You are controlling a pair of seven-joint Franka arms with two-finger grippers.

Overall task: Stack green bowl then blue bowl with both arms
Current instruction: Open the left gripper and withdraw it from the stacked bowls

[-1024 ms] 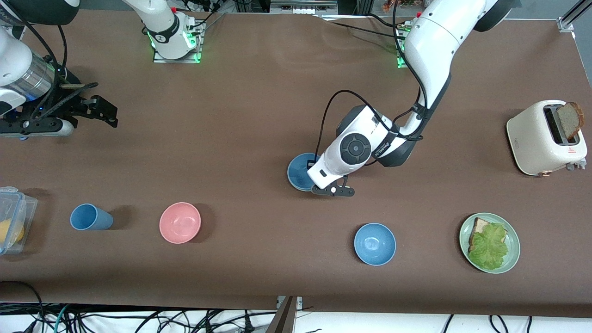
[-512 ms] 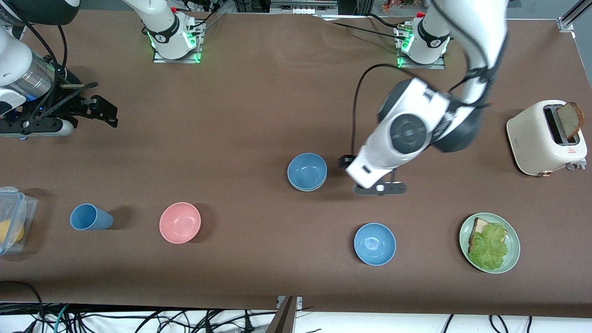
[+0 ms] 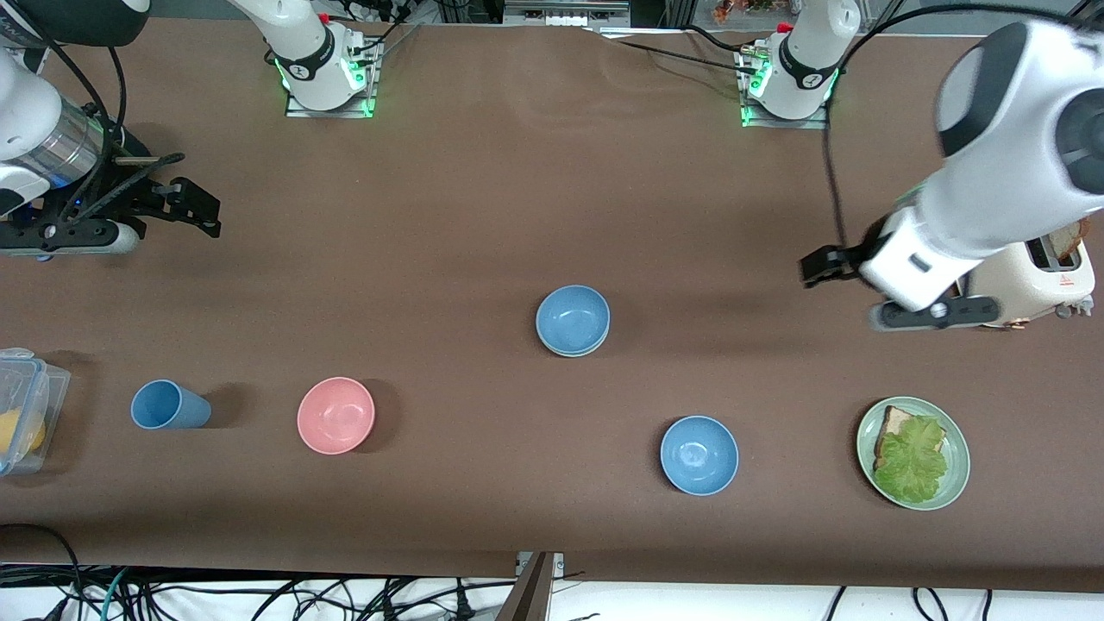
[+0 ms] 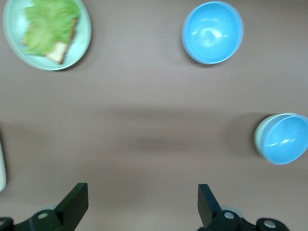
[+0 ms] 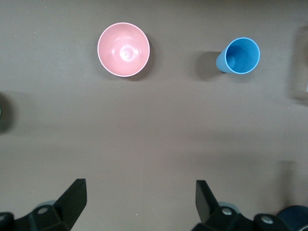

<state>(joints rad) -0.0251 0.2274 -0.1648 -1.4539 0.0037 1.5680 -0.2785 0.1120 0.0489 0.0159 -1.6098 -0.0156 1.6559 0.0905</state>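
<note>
Blue bowl (image 3: 573, 318) nested in green bowl (image 4: 260, 138), well apart from left pincer (image 4: 139, 204), fingers spread, empty.

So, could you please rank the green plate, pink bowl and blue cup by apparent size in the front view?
1. green plate, clearly widest.
2. pink bowl.
3. blue cup, smallest.
All lie about equally near the camera, so the order seems safe.

the small muted steel-blue bowl (image 3: 573, 318) sits nested in the pale sage-green bowl (image 3: 569, 351) near the table's middle. nearer the front camera, toward the left arm's end, lies the glossy brighter blue bowl (image 3: 699, 454), and farther toward that end the wide green plate (image 3: 956, 440) bearing bread and lettuce (image 3: 911, 457). toward the right arm's end stand the round pink bowl (image 3: 335, 415), then the tall blue plastic cup (image 3: 166, 405), well apart.
</note>
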